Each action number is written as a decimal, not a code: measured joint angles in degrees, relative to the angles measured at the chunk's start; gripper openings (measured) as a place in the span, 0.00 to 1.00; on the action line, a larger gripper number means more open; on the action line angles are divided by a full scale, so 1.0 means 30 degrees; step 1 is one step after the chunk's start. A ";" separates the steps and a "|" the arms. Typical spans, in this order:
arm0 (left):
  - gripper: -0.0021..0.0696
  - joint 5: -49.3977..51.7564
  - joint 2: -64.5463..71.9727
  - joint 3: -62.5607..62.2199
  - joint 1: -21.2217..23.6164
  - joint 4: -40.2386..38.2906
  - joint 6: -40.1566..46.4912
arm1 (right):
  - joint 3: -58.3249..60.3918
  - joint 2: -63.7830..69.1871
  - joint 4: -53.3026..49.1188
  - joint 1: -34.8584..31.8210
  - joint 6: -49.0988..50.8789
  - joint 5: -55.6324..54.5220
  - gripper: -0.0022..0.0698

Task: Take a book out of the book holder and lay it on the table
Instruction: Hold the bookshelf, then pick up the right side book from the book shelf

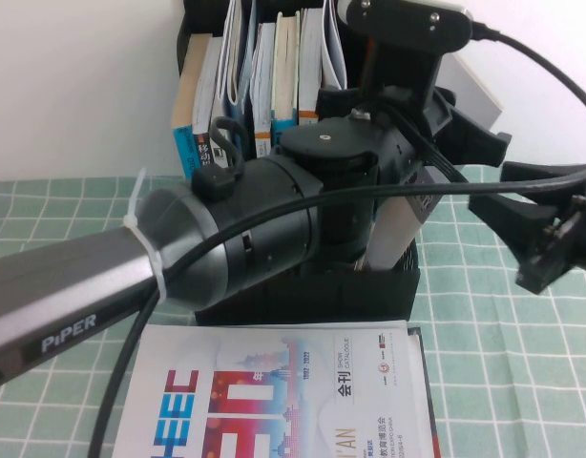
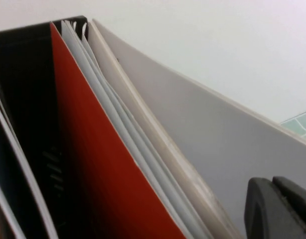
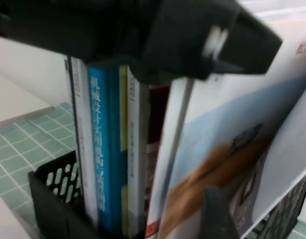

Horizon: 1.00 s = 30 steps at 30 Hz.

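Observation:
The black book holder (image 1: 303,298) stands at the back of the table (image 1: 64,210), full of upright books. The white book (image 3: 232,124) with a tan band leans outward from its right end; its pale cover (image 2: 203,129) takes up the right part of the left wrist view. My left gripper (image 1: 446,114) reaches in over the holder's right end, its black tip (image 2: 280,211) right beside that cover. Just right of the holder, my right gripper (image 1: 508,243) is open at the leaning cover, one finger (image 3: 218,214) in front of it.
A white magazine (image 1: 274,391) with blue and red letters lies flat in front of the holder. A red-covered book (image 2: 93,149) stands next to the white one. Books with tan, white and blue spines fill the holder's left slots. A white wall rises behind.

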 joint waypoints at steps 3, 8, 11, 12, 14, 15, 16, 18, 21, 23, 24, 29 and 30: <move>0.03 -0.0432 -0.0077 0.0000 0.0000 -0.0037 0.0205 | -0.0784 0.1373 0.1480 0.0531 -0.0287 0.0170 0.60; 0.03 -0.0815 -0.0077 0.0000 0.0000 -0.0118 0.0379 | -0.1685 0.3893 0.3987 0.0575 -0.0358 -0.1082 0.61; 0.03 -0.0905 -0.0077 0.0000 0.0000 -0.0118 0.0421 | -0.2315 0.5301 0.4255 0.0575 -0.0159 -0.2324 0.61; 0.03 -0.0905 -0.0077 0.0000 0.0000 -0.0118 0.0464 | -0.2507 0.5642 0.4255 0.0618 0.0053 -0.2651 0.61; 0.03 -0.0905 -0.0077 0.0000 0.0000 -0.0118 0.0494 | -0.3009 0.6410 0.4165 0.0747 0.0508 -0.3186 0.61; 0.03 -0.0937 -0.0077 0.0000 0.0000 -0.0118 0.0494 | -0.3248 0.6677 0.4069 0.0870 0.0664 -0.3265 0.61; 0.03 -0.0937 -0.0077 0.0000 0.0000 -0.0118 0.0494 | -0.3454 0.6962 0.3962 0.0965 0.0798 -0.3301 0.61; 0.03 -0.0937 -0.0077 0.0000 0.0000 -0.0118 0.0552 | -0.3655 0.7316 0.3772 0.1199 0.0841 -0.3312 0.57; 0.03 -0.0937 -0.0077 0.0000 0.0000 -0.0118 0.0707 | -0.3770 0.7487 0.3519 0.1367 0.0841 -0.3420 0.36; 0.03 -0.0937 -0.0077 0.0000 0.0000 -0.0118 0.0832 | -0.3770 0.7487 0.3517 0.1367 0.0918 -0.3450 0.18; 0.03 -0.0937 -0.0161 0.0000 -0.0083 -0.0118 0.0876 | -0.3770 0.7487 0.3483 0.1367 0.0999 -0.3450 0.13; 0.03 -0.0937 -0.1218 0.0000 -0.1028 -0.0118 0.2065 | -0.3770 0.6664 0.3442 0.1367 0.1044 -0.3237 0.05; 0.03 -0.0937 -0.1597 0.0000 -0.1311 -0.0118 0.2455 | -0.3770 0.6333 0.3480 0.1367 0.1006 -0.3193 0.05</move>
